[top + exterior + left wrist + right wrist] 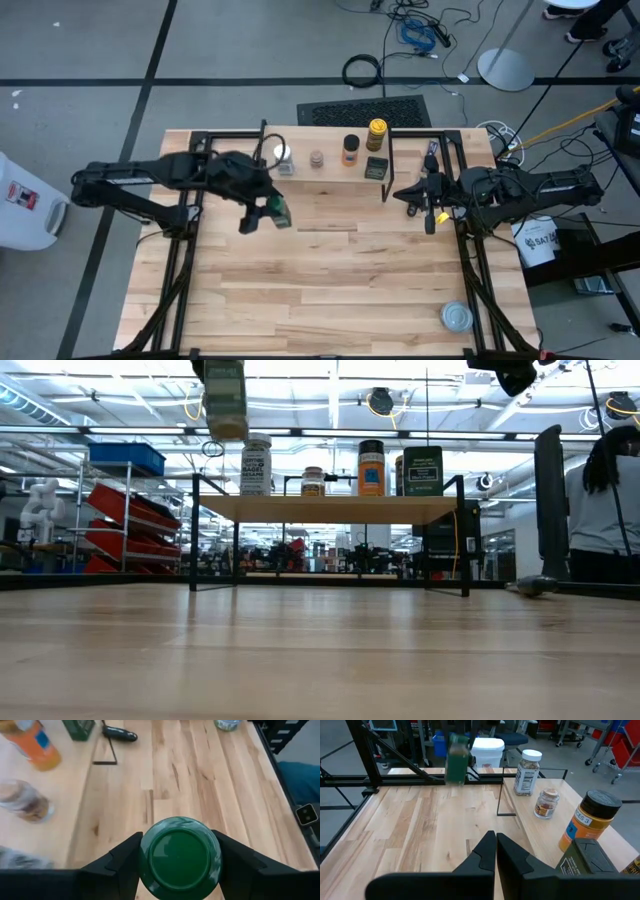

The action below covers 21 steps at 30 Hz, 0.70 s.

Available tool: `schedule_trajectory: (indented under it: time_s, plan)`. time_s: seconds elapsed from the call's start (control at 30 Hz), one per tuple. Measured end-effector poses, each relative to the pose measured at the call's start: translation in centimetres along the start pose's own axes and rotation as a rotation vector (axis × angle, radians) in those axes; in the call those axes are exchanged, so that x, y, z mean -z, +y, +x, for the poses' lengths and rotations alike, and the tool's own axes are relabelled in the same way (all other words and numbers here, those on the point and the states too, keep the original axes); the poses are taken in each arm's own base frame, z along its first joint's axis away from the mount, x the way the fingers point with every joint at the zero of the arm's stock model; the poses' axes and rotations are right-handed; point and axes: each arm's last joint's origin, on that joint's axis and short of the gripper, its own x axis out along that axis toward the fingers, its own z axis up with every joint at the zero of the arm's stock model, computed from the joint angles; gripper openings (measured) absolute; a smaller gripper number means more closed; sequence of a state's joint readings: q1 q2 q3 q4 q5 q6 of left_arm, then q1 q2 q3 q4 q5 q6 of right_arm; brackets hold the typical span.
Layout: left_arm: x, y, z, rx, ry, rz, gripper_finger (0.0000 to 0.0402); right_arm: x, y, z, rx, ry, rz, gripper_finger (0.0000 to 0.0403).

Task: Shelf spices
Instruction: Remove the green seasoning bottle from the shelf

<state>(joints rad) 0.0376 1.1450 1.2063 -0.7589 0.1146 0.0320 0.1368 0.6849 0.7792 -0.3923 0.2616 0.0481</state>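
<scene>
**Trainee:** What have I got in hand right now?

**Coach:** Your left gripper (pixel 180 865) is pinching the green-lidded jar (pixel 180 857), one finger on each side of the body just under the lid. In the low view it hangs in the air above and just in front of the shelf's left end, well clear of the table (pixel 330 290).

**Trainee:** How do I set it down cleanly?

**Coach:** Keep it upright, I'd say, and carry it over the plank before you lower. The white-lidded jar (pixel 256 464) stands at that left end, so pick your gap first; the bare stretch of plank behind the row looks safest to me. Lower until the base sits flat, then let go.

**Trainee:** And the jar itself?

**Coach:** Small, round, with a glossy dark green lid and a green label on the body. Its motion blurs it in the right wrist view, so don't read more than that.

**Trainee:** What's already on the shelf (pixel 330 508)?

**Coach:** Past the white-lidded jar stand the small clear-brownish jar (pixel 313 481), the orange jar (pixel 371 468), the dark square tin (pixel 423 470) and, at the back, the yellow-lidded jar (pixel 377 134).

**Trainee:** My other arm?

**Coach:** Your right gripper (pixel 495 851) waits at the shelf's right end, fingers pressed together on nothing.
</scene>
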Motion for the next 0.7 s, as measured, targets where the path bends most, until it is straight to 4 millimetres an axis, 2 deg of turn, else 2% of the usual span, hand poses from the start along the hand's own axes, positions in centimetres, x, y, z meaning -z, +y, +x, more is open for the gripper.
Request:
schedule_trajectory:
  time_s: [0.2, 0.4, 0.7]
  plan:
    - [1.5, -0.8, 2.6, 0.033, -0.032, 0.022, 0.0210, -0.2, 0.0, 0.0, 0.007, -0.025, -0.005, 0.0000]
    - [1.6, -1.5, 4.2, 0.060, -0.149, 0.037, 0.0210, -0.2, 0.0, 0.0, 0.007, -0.021, 0.006, 0.0000]
    - [1.5, -2.1, 7.0, 0.084, -0.120, 0.024, 0.0210, 0.2, 0.2, 0.5, -0.002, 0.025, 0.072, 0.0000]
